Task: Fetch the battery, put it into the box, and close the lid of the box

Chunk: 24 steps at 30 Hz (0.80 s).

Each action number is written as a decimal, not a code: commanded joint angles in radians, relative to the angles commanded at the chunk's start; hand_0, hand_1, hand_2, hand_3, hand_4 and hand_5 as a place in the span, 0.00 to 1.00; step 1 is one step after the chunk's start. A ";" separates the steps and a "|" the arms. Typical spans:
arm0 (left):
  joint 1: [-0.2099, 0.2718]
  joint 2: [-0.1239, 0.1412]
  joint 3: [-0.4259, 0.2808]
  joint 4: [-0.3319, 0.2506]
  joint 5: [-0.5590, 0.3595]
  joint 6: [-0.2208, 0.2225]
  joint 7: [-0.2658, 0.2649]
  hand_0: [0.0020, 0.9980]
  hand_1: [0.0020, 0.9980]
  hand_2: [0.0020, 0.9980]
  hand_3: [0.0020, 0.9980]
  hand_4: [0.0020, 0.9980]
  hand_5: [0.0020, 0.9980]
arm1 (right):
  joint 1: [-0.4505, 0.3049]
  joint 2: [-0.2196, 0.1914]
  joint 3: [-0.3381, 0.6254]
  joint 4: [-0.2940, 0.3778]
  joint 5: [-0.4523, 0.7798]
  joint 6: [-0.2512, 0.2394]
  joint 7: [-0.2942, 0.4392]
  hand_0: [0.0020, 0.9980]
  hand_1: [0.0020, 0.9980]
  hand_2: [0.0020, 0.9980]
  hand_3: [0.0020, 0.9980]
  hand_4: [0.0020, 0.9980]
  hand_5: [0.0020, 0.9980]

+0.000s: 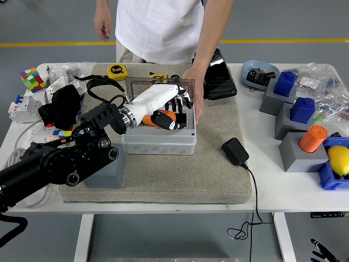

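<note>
While a person's hand (193, 90) steadies the box's right wall and the clear lid (159, 87) stands upright behind, your left hand (170, 105) hangs inside the grey box (158, 143), fingers spread and released. One orange battery (157, 118) lies in the box beneath it. A black adapter (235, 151) sits right.

We see the orange battery (151, 118) lying inside the grey box (158, 141), its clear lid (188, 87) raised.
</note>
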 joint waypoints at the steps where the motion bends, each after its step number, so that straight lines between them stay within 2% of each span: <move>1: 0.000 0.000 0.000 -0.001 0.001 0.001 -0.001 0.29 0.44 0.44 0.54 1.00 0.03 | 0.000 0.000 0.002 0.000 -0.002 0.000 -0.001 0.62 0.69 0.67 0.55 0.91 0.48; 5: 0.006 0.003 -0.005 -0.014 0.005 -0.008 0.008 0.29 0.44 0.45 0.55 1.00 0.06 | 0.001 0.000 -0.003 0.000 0.003 -0.001 0.002 0.62 0.69 0.67 0.55 0.91 0.48; 11: 0.022 0.016 -0.036 -0.071 0.011 -0.011 0.017 0.29 0.45 0.45 0.55 1.00 0.07 | 0.000 0.000 0.002 0.000 -0.001 -0.001 0.001 0.63 0.69 0.67 0.55 0.91 0.48; 20: 0.057 0.037 -0.176 -0.156 0.004 0.039 -0.061 0.29 0.45 0.45 0.55 1.00 0.07 | 0.000 -0.002 0.007 0.000 -0.004 -0.002 0.001 0.62 0.69 0.67 0.55 0.91 0.48; 21: 0.058 0.037 -0.194 -0.157 0.000 0.043 -0.067 0.42 0.62 0.61 0.69 1.00 0.35 | 0.000 -0.002 0.008 0.000 -0.004 -0.002 0.001 0.62 0.69 0.67 0.55 0.91 0.48; 24: 0.055 0.040 -0.244 -0.141 -0.004 0.023 -0.052 0.42 0.62 0.61 0.69 1.00 0.35 | 0.000 -0.002 0.005 0.000 -0.003 -0.003 0.001 0.62 0.69 0.67 0.55 0.91 0.48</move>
